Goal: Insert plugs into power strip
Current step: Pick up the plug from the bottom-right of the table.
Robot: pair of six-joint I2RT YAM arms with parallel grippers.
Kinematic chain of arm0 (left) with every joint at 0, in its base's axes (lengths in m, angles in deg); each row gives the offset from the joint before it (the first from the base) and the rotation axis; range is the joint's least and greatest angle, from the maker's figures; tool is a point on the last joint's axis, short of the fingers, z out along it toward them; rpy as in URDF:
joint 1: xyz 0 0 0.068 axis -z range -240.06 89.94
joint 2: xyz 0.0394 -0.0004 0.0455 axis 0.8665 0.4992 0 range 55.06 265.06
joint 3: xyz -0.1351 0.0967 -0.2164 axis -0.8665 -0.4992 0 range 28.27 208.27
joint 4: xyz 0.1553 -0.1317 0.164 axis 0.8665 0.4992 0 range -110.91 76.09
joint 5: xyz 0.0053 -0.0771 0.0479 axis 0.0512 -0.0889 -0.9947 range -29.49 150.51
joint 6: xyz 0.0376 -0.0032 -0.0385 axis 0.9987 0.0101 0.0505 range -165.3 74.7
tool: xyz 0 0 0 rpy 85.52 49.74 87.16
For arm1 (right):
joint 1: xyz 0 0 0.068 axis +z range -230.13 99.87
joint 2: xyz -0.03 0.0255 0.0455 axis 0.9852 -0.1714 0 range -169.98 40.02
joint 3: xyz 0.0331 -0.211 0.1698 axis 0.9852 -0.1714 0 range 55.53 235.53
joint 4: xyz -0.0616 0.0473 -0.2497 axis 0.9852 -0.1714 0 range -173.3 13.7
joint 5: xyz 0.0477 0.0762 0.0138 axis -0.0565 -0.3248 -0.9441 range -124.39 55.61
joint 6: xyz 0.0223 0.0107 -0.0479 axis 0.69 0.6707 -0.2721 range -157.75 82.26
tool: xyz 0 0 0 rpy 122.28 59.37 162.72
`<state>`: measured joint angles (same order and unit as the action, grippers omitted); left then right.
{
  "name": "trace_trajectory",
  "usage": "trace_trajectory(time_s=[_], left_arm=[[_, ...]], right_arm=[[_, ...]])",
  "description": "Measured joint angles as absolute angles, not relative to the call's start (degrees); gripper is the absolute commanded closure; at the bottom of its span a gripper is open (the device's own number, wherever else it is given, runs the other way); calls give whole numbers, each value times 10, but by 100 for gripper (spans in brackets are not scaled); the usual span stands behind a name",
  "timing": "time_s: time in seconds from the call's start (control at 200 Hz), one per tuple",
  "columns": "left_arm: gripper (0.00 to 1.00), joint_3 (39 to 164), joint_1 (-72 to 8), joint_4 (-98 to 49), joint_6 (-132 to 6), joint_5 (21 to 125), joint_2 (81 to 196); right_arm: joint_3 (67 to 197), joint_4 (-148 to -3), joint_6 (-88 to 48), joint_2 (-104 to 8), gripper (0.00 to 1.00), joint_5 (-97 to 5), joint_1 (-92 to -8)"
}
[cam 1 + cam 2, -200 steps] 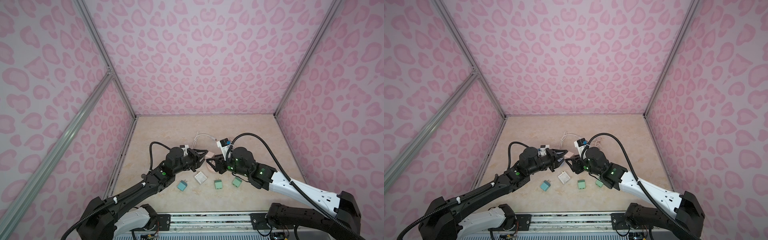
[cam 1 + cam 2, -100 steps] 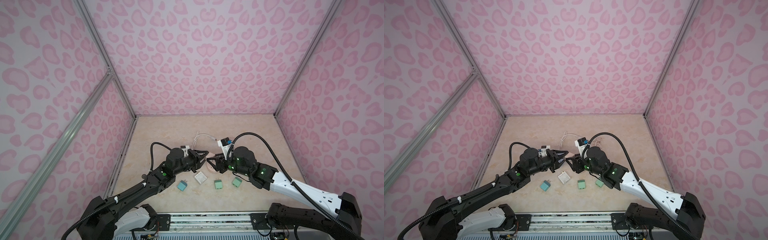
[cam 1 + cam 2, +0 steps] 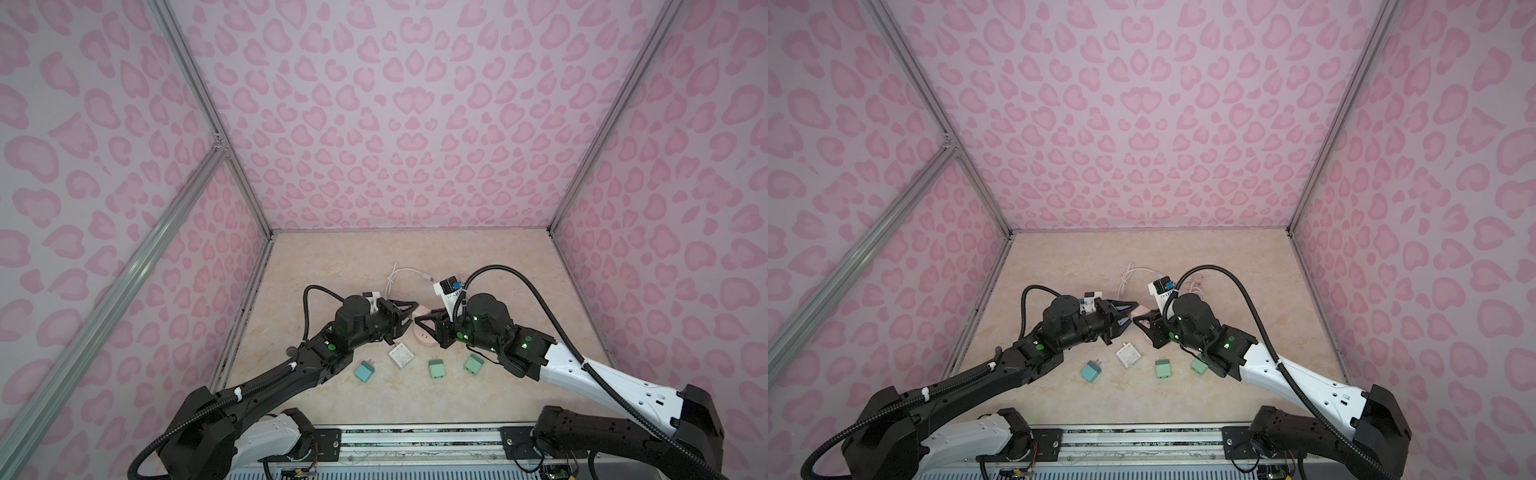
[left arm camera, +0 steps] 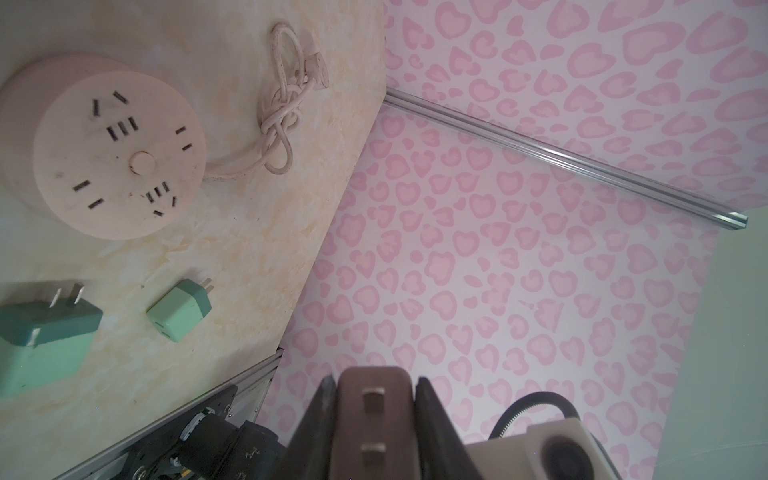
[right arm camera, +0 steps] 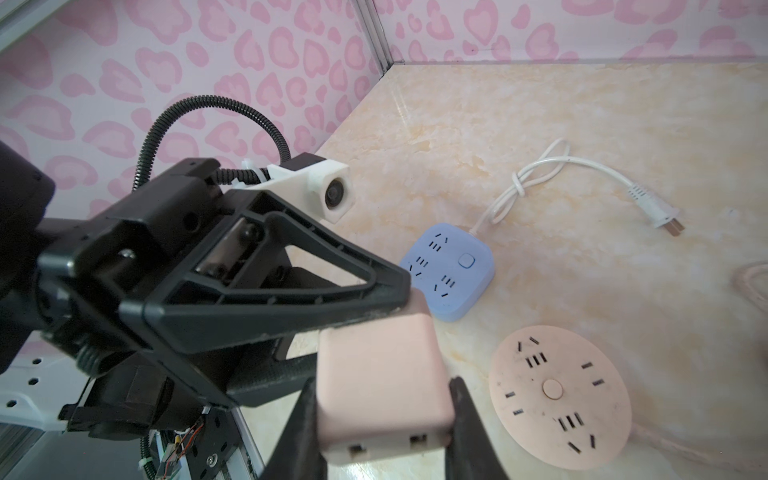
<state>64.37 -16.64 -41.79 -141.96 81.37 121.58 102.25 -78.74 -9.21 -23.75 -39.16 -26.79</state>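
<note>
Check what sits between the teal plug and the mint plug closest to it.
The white square plug lies between the teal plug and that mint plug, set slightly farther back, touching neither. Both top views show it.

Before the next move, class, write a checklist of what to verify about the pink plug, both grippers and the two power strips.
1. Left gripper shut on pink plug: ok.
2. Right gripper shut on same plug: ok.
3. Round power strip sockets free: ok.
4. Blue power strip sockets free: ok.
5. Prongs lined up with a socket: cannot tell.
6. Teal plug, white plug, mint plugs loose, unplugged: ok.
</note>
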Motion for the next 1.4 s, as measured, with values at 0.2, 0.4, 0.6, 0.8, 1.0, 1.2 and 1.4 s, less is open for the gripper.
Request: trace_trajectory(time_s=[0.2, 0.4, 0.6, 0.8, 1.0, 1.2, 1.4], left_arm=[[52, 643, -166, -414, -1403, 816, 1216], [23, 658, -188, -320, -1334, 793, 1189], [23, 693, -247, -149, -1219, 717, 1112], [25, 719, -266, -16, -1107, 645, 1077], [26, 724, -267, 9, -1044, 637, 1110], [26, 739, -267, -52, -1040, 711, 1184], [28, 757, -267, -139, -1068, 783, 1259]], right_arm=[[1014, -789, -86, -231, 100, -390, -268], [1010, -800, -58, -219, 100, -376, -269], [1050, -893, -28, -227, 100, -367, -278], [1111, -1004, 13, -256, 100, -357, -306], [1162, -1062, 16, -263, 100, -378, -310], [1147, -1058, 1, -237, 100, -406, -308], [1160, -1070, -39, -268, 100, -434, -321]])
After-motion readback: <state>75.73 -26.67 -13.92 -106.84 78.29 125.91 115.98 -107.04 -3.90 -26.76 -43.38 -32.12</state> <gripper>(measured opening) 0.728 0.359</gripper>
